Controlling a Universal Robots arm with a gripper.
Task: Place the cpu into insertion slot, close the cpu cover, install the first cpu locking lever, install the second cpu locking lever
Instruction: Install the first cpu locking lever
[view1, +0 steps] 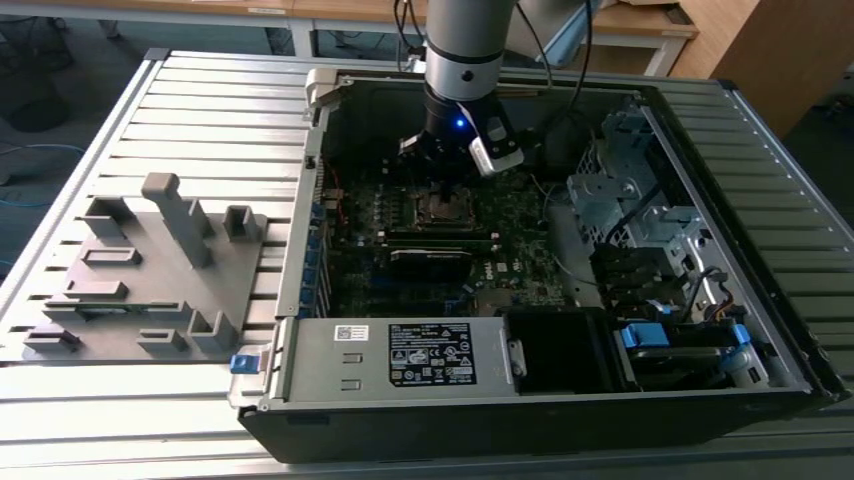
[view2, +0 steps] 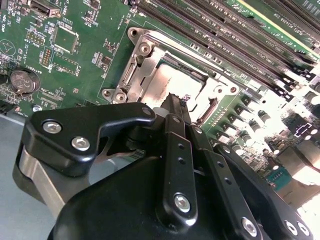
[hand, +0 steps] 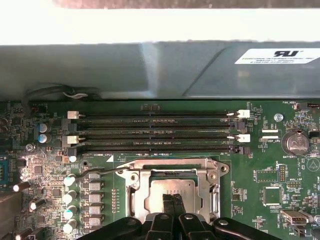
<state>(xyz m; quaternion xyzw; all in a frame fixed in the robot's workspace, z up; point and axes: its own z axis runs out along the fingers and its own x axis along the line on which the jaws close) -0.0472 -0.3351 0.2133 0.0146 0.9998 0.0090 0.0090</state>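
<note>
Gripper: fingers drawn together, nothing seen between them; tips point down onto the socket area.
Fingertips: over the middle of the cpu; touching it or just above, cannot tell.
Cpu position: seated flat in the insertion slot, with its silvery top showing through the cut-out. It lies directly beneath the gripper, with no sideways offset in either wrist view.
Cpu cover: lies flat around the chip, level with the slot's rim; judged closed.
Axis: the chip is square, so it has no long side. The two fingers sit side by side along the same direction as the memory slots.
Lever rod: thin wire running out from one corner of the slot toward the capacitors; latched or free, cannot tell.
Near edges: memory slots just beside one side of the slot; capacitor row just beside an adjoining side.
Far edges: case wall lies beyond the memory slots. The drive cage is well apart toward the exterior view's right.
Room: open above the motherboard. Judgement: up-and-down travel is free, while sideways travel at board level is tight.
Arm: one only, reaching into the case from above.
</note>
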